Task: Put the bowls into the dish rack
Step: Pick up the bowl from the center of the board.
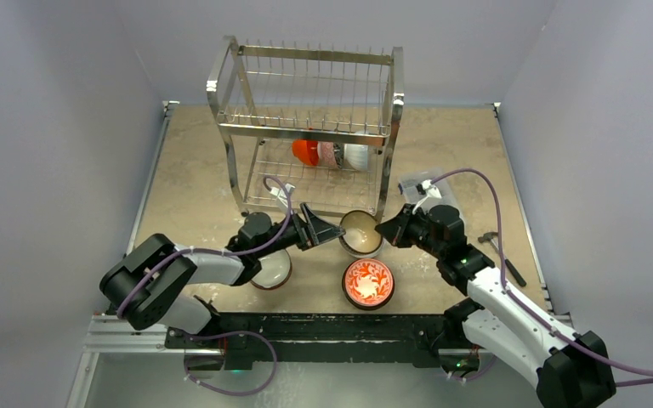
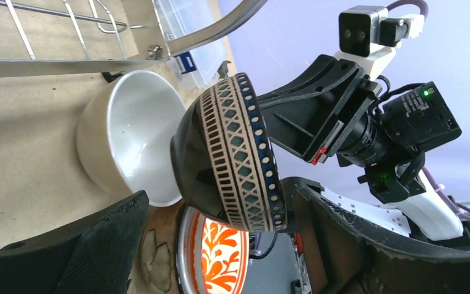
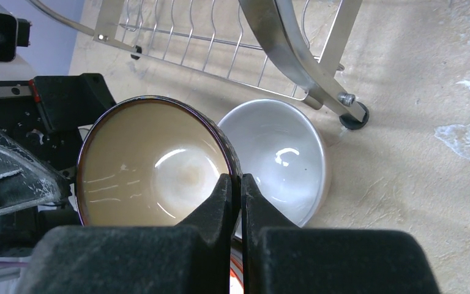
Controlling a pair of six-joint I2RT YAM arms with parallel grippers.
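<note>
A: Rack finish?
B: Polished metal, that shiny steel wire dish rack point(image 1: 306, 133).
A: Bowls?
B: Glossy glazed ceramic, both the tan-lined dark bowl point(image 3: 153, 165) and the plain white bowl point(image 3: 281, 159).
A: Underneath?
B: A matt beige mottled table point(image 1: 195, 170), stone-look.

One patterned bowl point(image 2: 238, 153) held upright in front of rack point(image 1: 306, 133).

in the left wrist view, a black bowl point(image 2: 232, 153) at centre frame is banded with beige lattice and a blue dotted stripe. a plain white bowl point(image 2: 128, 135) is seen at left, a red-and-white floral bowl point(image 2: 220, 257) at the lower edge.
</note>
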